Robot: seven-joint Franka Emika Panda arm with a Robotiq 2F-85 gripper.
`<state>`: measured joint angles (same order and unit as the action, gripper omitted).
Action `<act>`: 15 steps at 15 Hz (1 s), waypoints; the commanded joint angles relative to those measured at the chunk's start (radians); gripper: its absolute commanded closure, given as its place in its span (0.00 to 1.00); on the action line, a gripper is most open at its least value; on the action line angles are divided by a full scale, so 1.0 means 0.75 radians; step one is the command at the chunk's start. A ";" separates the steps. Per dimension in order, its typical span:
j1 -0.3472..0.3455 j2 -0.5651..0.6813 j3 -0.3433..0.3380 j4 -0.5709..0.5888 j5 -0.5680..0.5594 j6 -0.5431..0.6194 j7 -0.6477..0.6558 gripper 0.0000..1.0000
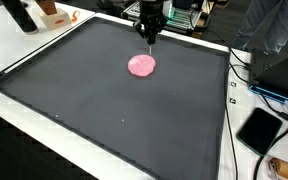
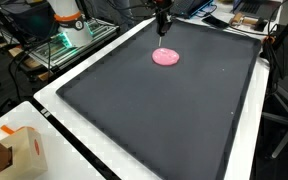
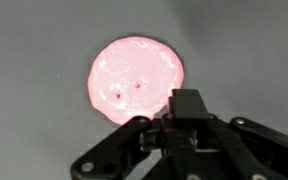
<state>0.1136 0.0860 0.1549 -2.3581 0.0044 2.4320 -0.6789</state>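
Pink and glossy, a flat blob lies toward one end of a dark mat, alone on it. It looks soft, so I take it to have spread into its round patch by sagging; the wrist view shows two small dents in its top. The hand hangs straight down over the blob's edge, fingers drawn narrow with a thin, pale stick between them. The fingertips do not touch the pink. Held upright like that, it looks straight down on the blob. The mat is matte and even, and covers nearly the whole white table. Around it the room is cluttered: a cardboard box at one corner, a black slab like a tablet, cables and a green-lit rack.
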 commanded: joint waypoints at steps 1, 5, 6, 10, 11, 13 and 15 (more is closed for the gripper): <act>-0.014 0.009 -0.001 -0.056 0.019 0.105 -0.036 0.97; -0.021 0.034 -0.001 -0.075 -0.003 0.183 -0.014 0.97; -0.022 0.041 -0.001 -0.077 -0.009 0.195 -0.010 0.97; -0.022 0.066 -0.004 -0.078 -0.045 0.237 0.013 0.97; -0.022 0.072 -0.004 -0.077 -0.049 0.236 0.015 0.97; -0.024 0.083 0.000 -0.074 -0.043 0.229 0.008 0.97; -0.025 0.090 0.002 -0.072 -0.038 0.222 0.004 0.97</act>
<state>0.1043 0.1436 0.1519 -2.3966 -0.0079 2.5783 -0.6798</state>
